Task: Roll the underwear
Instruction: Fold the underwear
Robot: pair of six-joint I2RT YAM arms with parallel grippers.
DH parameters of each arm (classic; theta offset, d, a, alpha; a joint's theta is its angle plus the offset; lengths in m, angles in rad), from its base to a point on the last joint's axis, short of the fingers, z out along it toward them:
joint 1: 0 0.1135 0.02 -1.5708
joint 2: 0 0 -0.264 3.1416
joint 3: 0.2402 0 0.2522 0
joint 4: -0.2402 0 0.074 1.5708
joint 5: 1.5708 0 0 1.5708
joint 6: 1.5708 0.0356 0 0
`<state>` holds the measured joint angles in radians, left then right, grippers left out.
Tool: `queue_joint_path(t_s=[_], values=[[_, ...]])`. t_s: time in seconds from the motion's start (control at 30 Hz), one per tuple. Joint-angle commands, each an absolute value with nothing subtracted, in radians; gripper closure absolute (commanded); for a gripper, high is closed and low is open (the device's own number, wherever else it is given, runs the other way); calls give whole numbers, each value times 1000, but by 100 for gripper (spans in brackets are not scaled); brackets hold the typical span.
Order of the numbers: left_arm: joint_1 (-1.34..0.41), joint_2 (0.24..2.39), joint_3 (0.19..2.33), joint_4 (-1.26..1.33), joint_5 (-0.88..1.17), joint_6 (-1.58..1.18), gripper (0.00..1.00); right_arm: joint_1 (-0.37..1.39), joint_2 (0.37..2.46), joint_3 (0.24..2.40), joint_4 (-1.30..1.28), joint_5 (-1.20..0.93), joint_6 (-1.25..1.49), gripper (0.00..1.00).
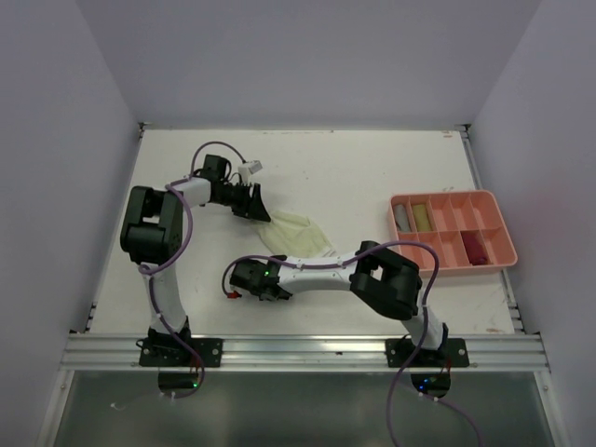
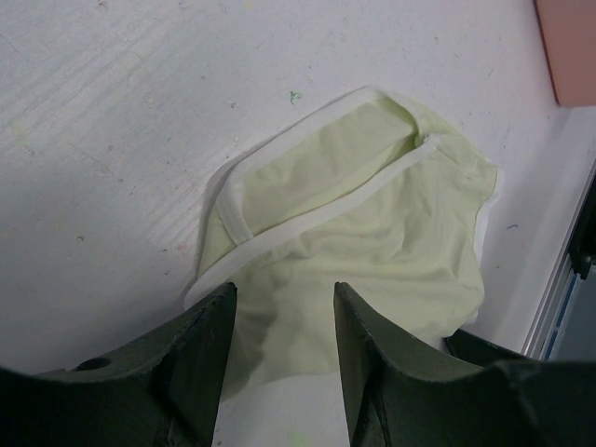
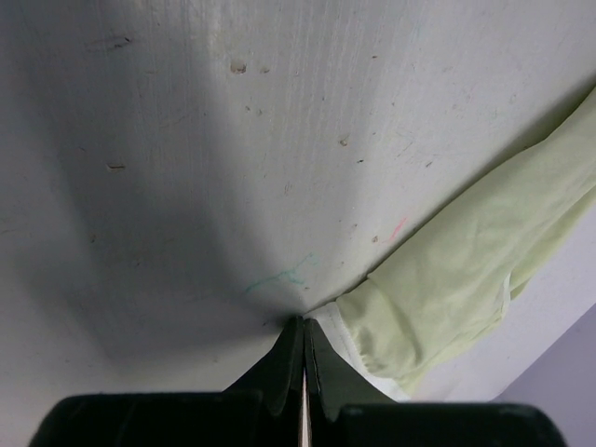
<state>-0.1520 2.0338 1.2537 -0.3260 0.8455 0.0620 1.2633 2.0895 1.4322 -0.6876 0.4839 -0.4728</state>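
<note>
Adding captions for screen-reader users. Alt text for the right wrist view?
The right gripper, jaws shut, has its tips down on the table right at the white-trimmed corner of the pale yellow-green underwear; whether any cloth is pinched cannot be told. The garment stretches away to the upper right across the scuffed white table.

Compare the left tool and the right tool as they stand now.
The left tool stands open, fingers apart; the right tool is shut, tips together. The left tool straddles the pale yellow-green underwear, cloth showing between its fingers; the right tool meets only its edge at one corner. Both sit low at that underwear.
</note>
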Motion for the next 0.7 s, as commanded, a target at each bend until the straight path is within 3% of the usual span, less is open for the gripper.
queue_joint_path(t_s=[0.0, 0.67], values=[[-149, 2109, 1253, -342, 713, 84, 48, 1267, 2056, 1456, -703, 500, -509, 100], [-137, 2137, 1279, -359, 698, 84, 48, 1301, 1970, 1384, -706, 520, -509, 100]])
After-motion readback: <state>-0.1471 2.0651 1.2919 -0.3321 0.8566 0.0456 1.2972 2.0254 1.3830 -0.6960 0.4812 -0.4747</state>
